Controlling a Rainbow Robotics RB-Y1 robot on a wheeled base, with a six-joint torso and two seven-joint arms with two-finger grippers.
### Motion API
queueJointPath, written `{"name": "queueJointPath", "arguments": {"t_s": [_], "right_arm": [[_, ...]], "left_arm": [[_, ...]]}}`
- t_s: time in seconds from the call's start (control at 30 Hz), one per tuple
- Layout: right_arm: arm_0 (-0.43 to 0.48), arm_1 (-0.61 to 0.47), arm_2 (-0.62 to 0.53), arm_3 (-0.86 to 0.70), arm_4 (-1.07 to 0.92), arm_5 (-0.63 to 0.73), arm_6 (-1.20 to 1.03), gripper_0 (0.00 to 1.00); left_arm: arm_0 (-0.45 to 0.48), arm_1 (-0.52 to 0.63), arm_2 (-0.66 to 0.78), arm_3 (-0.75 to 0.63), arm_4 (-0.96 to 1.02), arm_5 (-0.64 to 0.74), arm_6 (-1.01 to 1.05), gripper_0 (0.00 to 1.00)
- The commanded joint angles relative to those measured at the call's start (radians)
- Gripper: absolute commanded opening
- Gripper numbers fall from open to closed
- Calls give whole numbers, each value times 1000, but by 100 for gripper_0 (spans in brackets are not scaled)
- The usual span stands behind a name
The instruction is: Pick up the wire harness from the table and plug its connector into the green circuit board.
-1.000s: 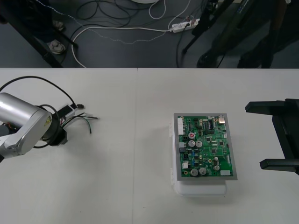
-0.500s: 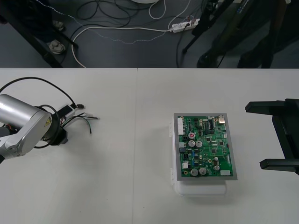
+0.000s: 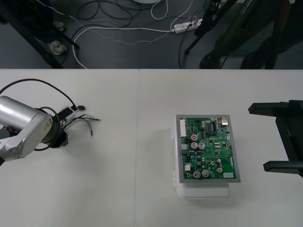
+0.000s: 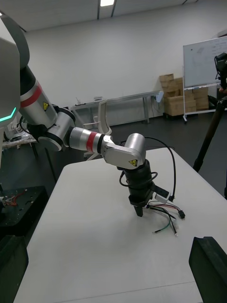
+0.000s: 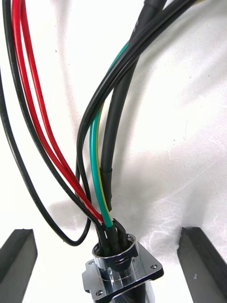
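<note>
Step in hand looks like the grasp. Left gripper (image 5: pixel 105 230) sits low over the table (image 3: pixel 132 198), well off the left side of the green circuit board (image 3: pixel 207 149), spread wide. Its fingers (image 5: pixel 19 255) straddle the round metal socket (image 5: pixel 124 271) of the wire harness (image 3: pixel 80 120), with a gap on both sides and no contact.

The socket lies tilted with its flange up towards the wrist camera. Centre on it first, then pinch the barrel, not the flange corners, or I'd expect it to twist out.

The wires (image 5: pixel 97 156) fan straight out of the socket mouth, so keep the pads off them.

Further out, the small black plug (image 4: pixel 181 215) lies loose on the table, also well left of the board and not plugged in. Lift straight and slow so it trails without snagging.

The board sits on its white base (image 3: pixel 203 191).

Right gripper (image 3: pixel 258 138) is parked off the board's right side, clear of it, jaws wide apart. My guess is it's needed later for the plug end.
</note>
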Motion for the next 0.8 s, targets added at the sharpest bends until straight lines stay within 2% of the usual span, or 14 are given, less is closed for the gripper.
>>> {"name": "queueJointPath", "arguments": {"t_s": [0.03,0.5,0.57,0.8], "right_arm": [[-18,14,-22,-2,-14,-3,-64,100],[-18,14,-22,-2,-14,-3,-64,100],[-18,14,-22,-2,-14,-3,-64,100],[-18,14,-22,-2,-14,-3,-64,100]], "left_arm": [[-3,-14,27,-2,-10,21,-59,84],[-3,-14,27,12,-8,4,-58,76],[-3,-14,27,12,-8,4,-58,69],[-1,-15,27,15,-7,4,-58,57]]}}
